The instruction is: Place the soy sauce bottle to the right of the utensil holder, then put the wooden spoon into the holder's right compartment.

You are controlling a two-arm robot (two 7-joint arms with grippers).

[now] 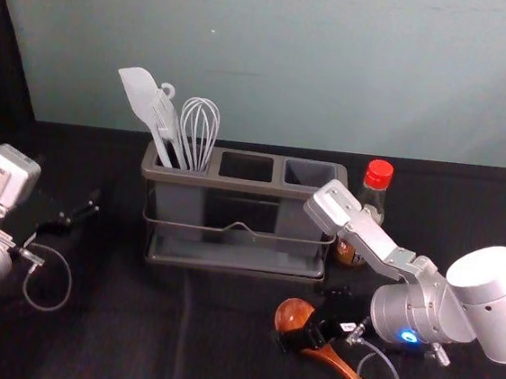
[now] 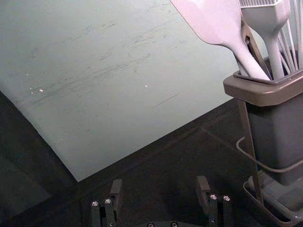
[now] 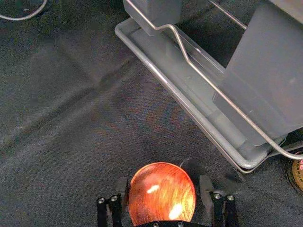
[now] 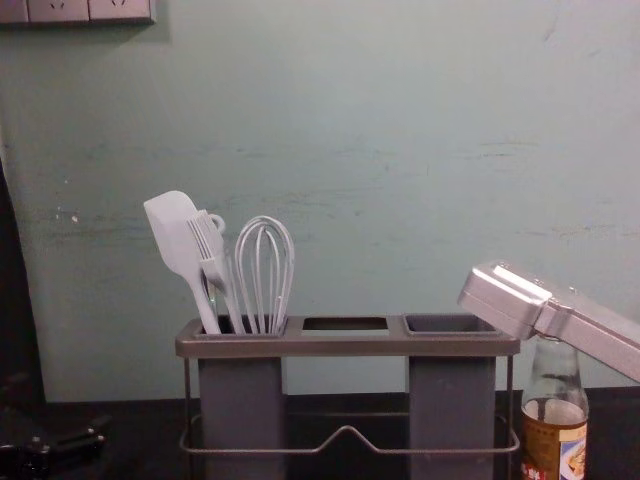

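Observation:
The soy sauce bottle (image 1: 378, 175) stands upright just right of the utensil holder (image 1: 242, 186), partly behind the right arm; the chest view shows its label (image 4: 556, 442). In front of the holder's right end, the wooden spoon (image 1: 349, 372) lies on the table, bowl toward the holder. My right gripper (image 1: 308, 333) is low over the spoon near its bowl. In the right wrist view the right gripper (image 3: 164, 193) stands open, the spoon bowl (image 3: 162, 193) between its fingers. My left gripper (image 1: 76, 214) is left of the holder, open and empty in the left wrist view (image 2: 159, 191).
A spatula (image 1: 142, 98), a brush and a whisk (image 1: 199, 129) stand in the holder's left compartment. The middle (image 1: 246, 166) and right (image 1: 309, 173) compartments are empty. A wire rail (image 4: 347, 432) runs along the holder's front, above its base tray (image 3: 189, 111).

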